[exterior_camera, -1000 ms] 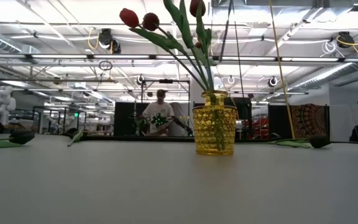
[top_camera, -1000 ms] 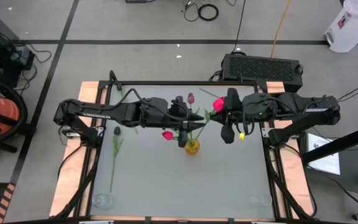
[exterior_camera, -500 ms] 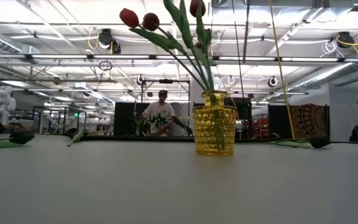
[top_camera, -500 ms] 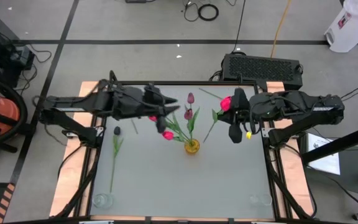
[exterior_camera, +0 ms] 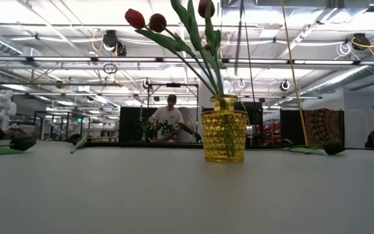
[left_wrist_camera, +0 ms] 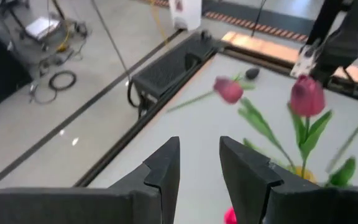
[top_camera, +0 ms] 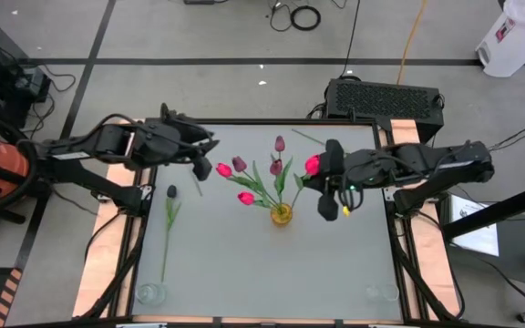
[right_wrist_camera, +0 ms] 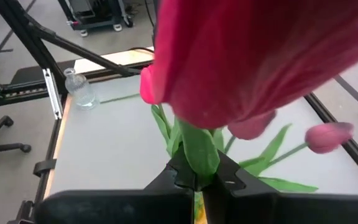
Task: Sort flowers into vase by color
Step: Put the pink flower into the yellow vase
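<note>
A yellow glass vase [top_camera: 282,216] stands mid-table and holds several tulips with pink, red and maroon heads [top_camera: 245,198]; it also shows in the low view [exterior_camera: 224,137]. My right gripper [top_camera: 324,171], just right of the vase, is shut on a pink-red tulip [top_camera: 313,164]. My left gripper [top_camera: 204,146] is open and empty over the table's far left part, its fingers apart in the left wrist view [left_wrist_camera: 199,165]. A near-black tulip [top_camera: 171,191] lies flat on the table at the left. My right gripper pinches the tulip's green stem [right_wrist_camera: 197,155] between its two fingers, just below the head [right_wrist_camera: 260,62]. The fingers come from the table's right and lie across the stem. The tulip is lifted clear of the table; its lower stem shows below the gripper.
Two small clear vases stand near the front edge, one at the left [top_camera: 150,293] and one at the right [top_camera: 381,293]. Another dark tulip head [left_wrist_camera: 252,73] lies at the table's far right. A person [exterior_camera: 169,120] stands in the room beyond the table.
My left gripper has drawn back from above the vase, going toward the table's left and far edges. My right gripper has carried the pink-red tulip a little toward the vase and the near edge.
</note>
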Tool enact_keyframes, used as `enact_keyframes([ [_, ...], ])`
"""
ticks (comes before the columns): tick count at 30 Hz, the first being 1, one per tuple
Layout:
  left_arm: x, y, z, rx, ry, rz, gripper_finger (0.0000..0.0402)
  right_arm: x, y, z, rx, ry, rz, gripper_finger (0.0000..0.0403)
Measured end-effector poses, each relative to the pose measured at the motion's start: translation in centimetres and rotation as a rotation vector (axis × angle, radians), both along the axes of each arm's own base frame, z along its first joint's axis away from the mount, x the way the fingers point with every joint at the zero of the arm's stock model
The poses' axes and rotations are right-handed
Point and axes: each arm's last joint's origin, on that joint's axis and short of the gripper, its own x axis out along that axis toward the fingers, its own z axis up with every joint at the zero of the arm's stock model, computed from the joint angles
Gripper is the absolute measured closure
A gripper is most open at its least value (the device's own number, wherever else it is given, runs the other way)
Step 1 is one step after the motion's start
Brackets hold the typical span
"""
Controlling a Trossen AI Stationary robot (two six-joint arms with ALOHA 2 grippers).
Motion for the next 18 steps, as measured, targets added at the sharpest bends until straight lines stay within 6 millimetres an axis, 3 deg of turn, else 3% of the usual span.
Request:
enact_keyframes([
  [8, -0.8, 0.0, -0.3, -0.021, 0.045, 0.018, 0.0281, 1.7, 0.3, -1.4, -0.04, 0.057, 0.0, 0.0402],
  [18, -1.0, 0.0, -0.5, -0.02, 0.067, 0.017, 0.0281, 2.1, 0.1, -1.6, -0.083, 0.064, -0.05, 0.0402],
])
